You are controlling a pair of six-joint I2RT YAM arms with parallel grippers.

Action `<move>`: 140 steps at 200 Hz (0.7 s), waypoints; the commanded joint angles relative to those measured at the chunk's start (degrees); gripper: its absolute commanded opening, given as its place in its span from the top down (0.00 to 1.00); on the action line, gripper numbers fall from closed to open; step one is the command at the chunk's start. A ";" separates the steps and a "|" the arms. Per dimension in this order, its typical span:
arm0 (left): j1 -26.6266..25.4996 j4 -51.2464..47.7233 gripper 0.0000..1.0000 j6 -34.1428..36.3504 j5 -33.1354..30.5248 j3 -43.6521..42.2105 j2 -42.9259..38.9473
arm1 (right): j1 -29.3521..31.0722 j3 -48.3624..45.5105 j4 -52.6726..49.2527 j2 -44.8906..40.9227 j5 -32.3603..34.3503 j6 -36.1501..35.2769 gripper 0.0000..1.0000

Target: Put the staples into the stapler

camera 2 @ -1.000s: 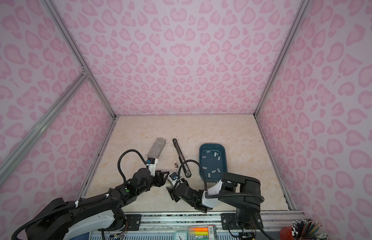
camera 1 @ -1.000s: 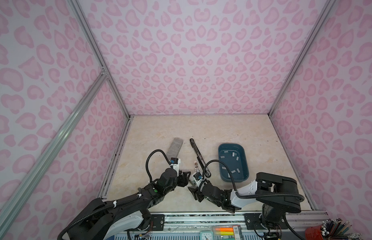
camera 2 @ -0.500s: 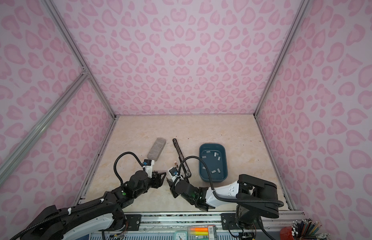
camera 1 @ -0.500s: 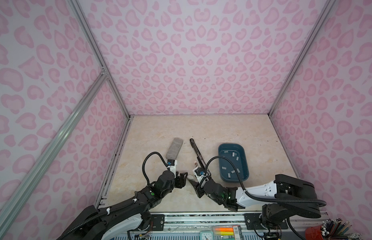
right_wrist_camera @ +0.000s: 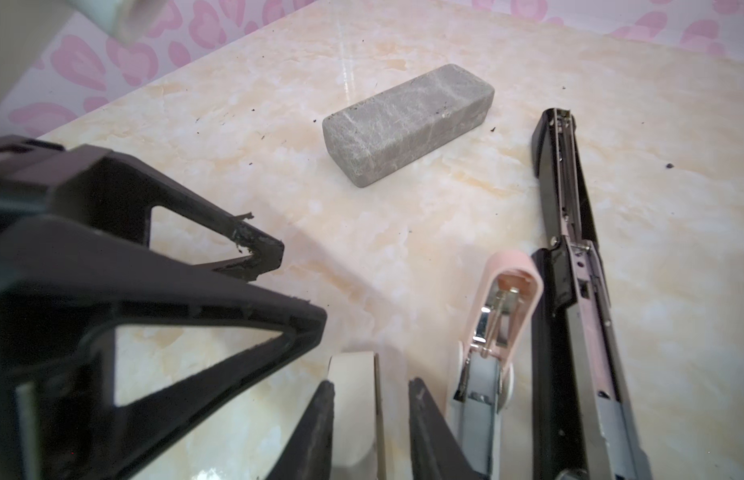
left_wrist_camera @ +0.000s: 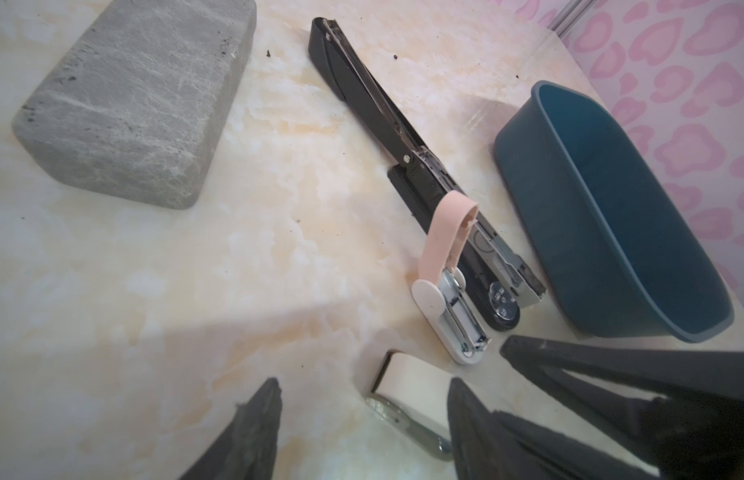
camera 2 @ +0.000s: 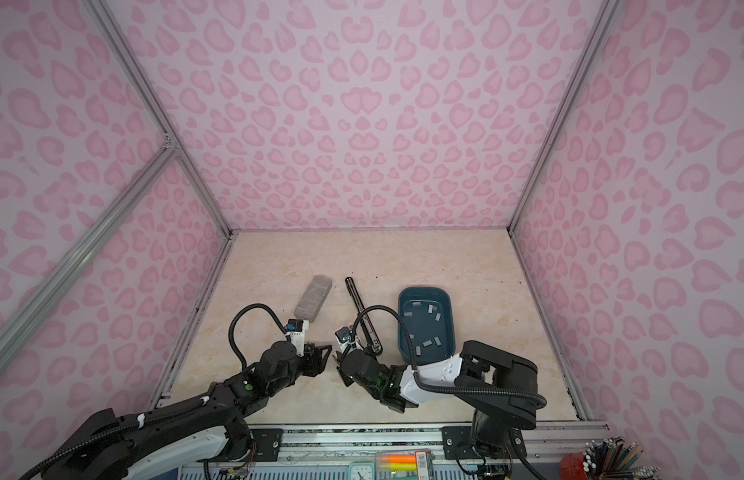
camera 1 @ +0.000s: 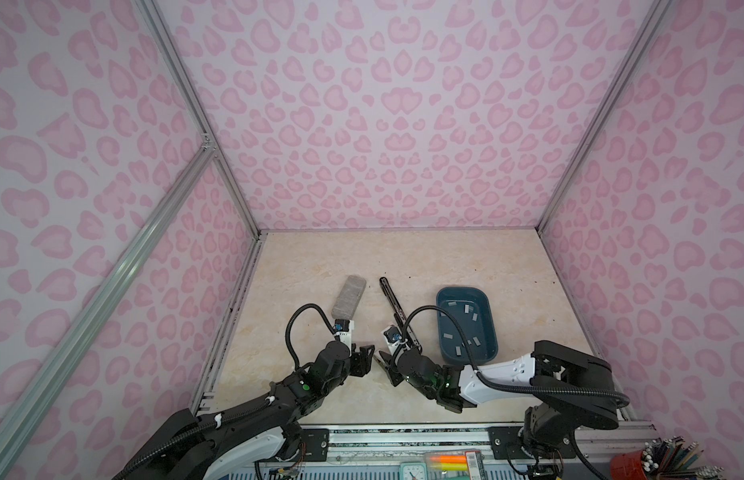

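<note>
The black stapler [camera 1: 397, 309] [camera 2: 364, 311] [left_wrist_camera: 374, 104] [right_wrist_camera: 570, 249] lies opened out flat mid-table. The staples [camera 1: 466, 309] [camera 2: 430, 309] are small grey strips loose in a blue tray [camera 1: 440, 320] [camera 2: 400, 320] [left_wrist_camera: 611, 208] to its right. My two grippers meet tip to tip in front of the stapler. The right gripper [camera 1: 383, 365] [camera 2: 340, 365] [right_wrist_camera: 373, 384] straddles a small white piece [right_wrist_camera: 353, 386] [left_wrist_camera: 407, 390]; one finger is against it and a thin gap shows at the other. The left gripper [camera 1: 367, 358] [camera 2: 324, 358] [left_wrist_camera: 364, 384] is open, with that piece beside one finger.
A grey speckled block [camera 1: 348, 295] [camera 2: 313, 295] [left_wrist_camera: 133, 95] [right_wrist_camera: 407, 124] lies left of the stapler. A small pink-and-white stapler [left_wrist_camera: 445, 266] [right_wrist_camera: 503, 311], flipped open, lies alongside the black one. Pink walls enclose three sides. A pencil cup [camera 1: 636, 461] stands beyond the front rail.
My right arm has reached forward to the white piece, and its jaws have narrowed around it. The left gripper has hardly moved.
</note>
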 commanded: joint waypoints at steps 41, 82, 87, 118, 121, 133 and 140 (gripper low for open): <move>-0.10 1.81 0.35 0.03 0.33 0.77 3.90 | -0.08 -1.69 -0.72 0.83 0.81 2.18 0.72; -0.04 3.23 0.35 -0.06 1.12 0.75 5.56 | 0.04 -3.02 -0.32 1.25 0.93 3.55 0.74; -0.04 3.38 0.35 -0.07 1.21 0.71 5.69 | 0.01 -3.09 -0.23 1.44 0.85 3.72 0.74; -0.09 3.99 0.35 0.01 1.72 0.34 6.30 | 0.01 -3.61 0.37 2.40 0.66 4.80 0.75; -0.13 4.11 0.35 0.02 1.78 0.28 6.33 | 0.01 -3.62 0.44 2.47 0.69 4.88 0.75; -0.07 4.64 0.35 0.03 2.13 0.07 6.54 | 0.00 -3.77 0.56 2.62 0.66 5.08 0.75; -0.13 4.98 0.35 0.06 2.32 -0.07 6.68 | 0.01 -3.81 0.65 2.79 0.67 5.18 0.75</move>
